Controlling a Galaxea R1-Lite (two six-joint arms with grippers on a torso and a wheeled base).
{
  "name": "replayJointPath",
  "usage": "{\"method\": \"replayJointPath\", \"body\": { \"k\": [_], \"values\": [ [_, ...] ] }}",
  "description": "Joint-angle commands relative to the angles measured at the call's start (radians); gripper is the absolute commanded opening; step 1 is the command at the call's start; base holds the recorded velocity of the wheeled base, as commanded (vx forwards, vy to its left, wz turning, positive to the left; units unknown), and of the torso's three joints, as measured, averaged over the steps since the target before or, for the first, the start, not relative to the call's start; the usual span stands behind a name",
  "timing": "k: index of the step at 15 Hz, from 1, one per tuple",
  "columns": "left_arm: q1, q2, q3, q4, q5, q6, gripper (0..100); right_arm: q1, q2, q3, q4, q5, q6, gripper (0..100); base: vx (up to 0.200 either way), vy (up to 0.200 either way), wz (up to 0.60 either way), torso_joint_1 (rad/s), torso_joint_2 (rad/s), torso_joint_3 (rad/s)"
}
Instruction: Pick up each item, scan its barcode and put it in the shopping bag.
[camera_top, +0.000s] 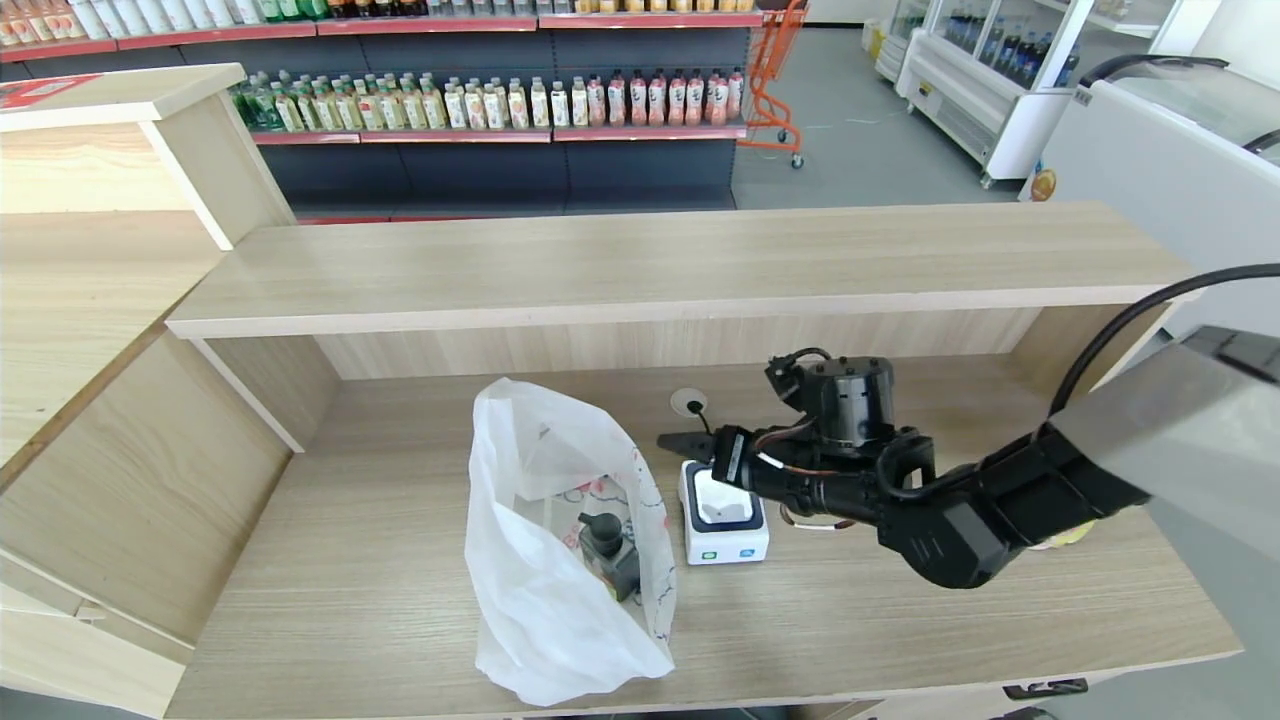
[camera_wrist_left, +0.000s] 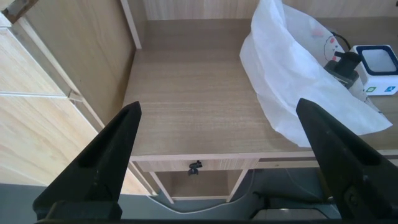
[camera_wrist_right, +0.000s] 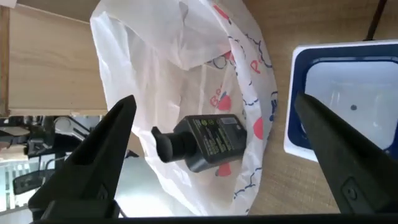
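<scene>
Shopping bag sits on tabletop, bottle lying inside it. Scanner just right of the bag; cable port behind the scanner.

Black pump bottle, lying inside white shopping bag

The bag mouth gapes wide open from above, with just a bottle lying at the bottom. The scanner sits just beside its right edge, so that side's tight. There's a broad stretch of counter left of the bag, up to the side panel. A ledge overhangs the back.
</scene>
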Motion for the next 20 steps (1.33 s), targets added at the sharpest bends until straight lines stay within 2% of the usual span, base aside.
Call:
{"method": "replayJointPath", "body": {
  "k": [1, 3, 7, 9, 13, 15, 18, 20],
  "values": [
    [-0.001, 0.000, 0.000, 0.000, 0.000, 0.000, 100, -0.029, -0.126, 0.082, 0.023, 0.003, 0.023, 100, 0.000, 0.000, 0.00, 0.000, 0.00, 0.000],
    [-0.001, 0.000, 0.000, 0.000, 0.000, 0.000, 100, -0.115, -0.299, 0.225, 0.043, 0.021, -0.052, 100, 0.000, 0.000, 0.00, 0.000, 0.00, 0.000],
    [-0.001, 0.000, 0.000, 0.000, 0.000, 0.000, 100, -0.268, -0.669, 0.394, 0.101, 0.046, -0.431, 100, 0.000, 0.000, 0.00, 0.000, 0.00, 0.000],
    [0.001, 0.000, 0.000, 0.000, 0.000, 0.000, 100, -0.319, -0.778, 0.460, 0.100, 0.083, -0.528, 100, 0.000, 0.000, 0.00, 0.000, 0.00, 0.000],
    [0.001, 0.000, 0.000, 0.000, 0.000, 0.000, 100, -0.342, -0.870, 0.520, 0.120, 0.031, -0.534, 100, 0.000, 0.000, 0.00, 0.000, 0.00, 0.000],
    [0.001, 0.000, 0.000, 0.000, 0.000, 0.000, 100, -0.353, -0.888, 0.540, 0.158, -0.014, -0.473, 100, 0.000, 0.000, 0.00, 0.000, 0.00, 0.000],
    [-0.001, 0.000, 0.000, 0.000, 0.000, 0.000, 100, -0.419, -0.917, 0.567, 0.225, -0.015, -0.431, 100, 0.000, 0.000, 0.00, 0.000, 0.00, 0.000],
    [0.001, 0.000, 0.000, 0.000, 0.000, 0.000, 100, -0.426, -0.948, 0.584, 0.261, -0.015, -0.414, 100, 0.000, 0.000, 0.00, 0.000, 0.00, 0.000]
  ]
}}
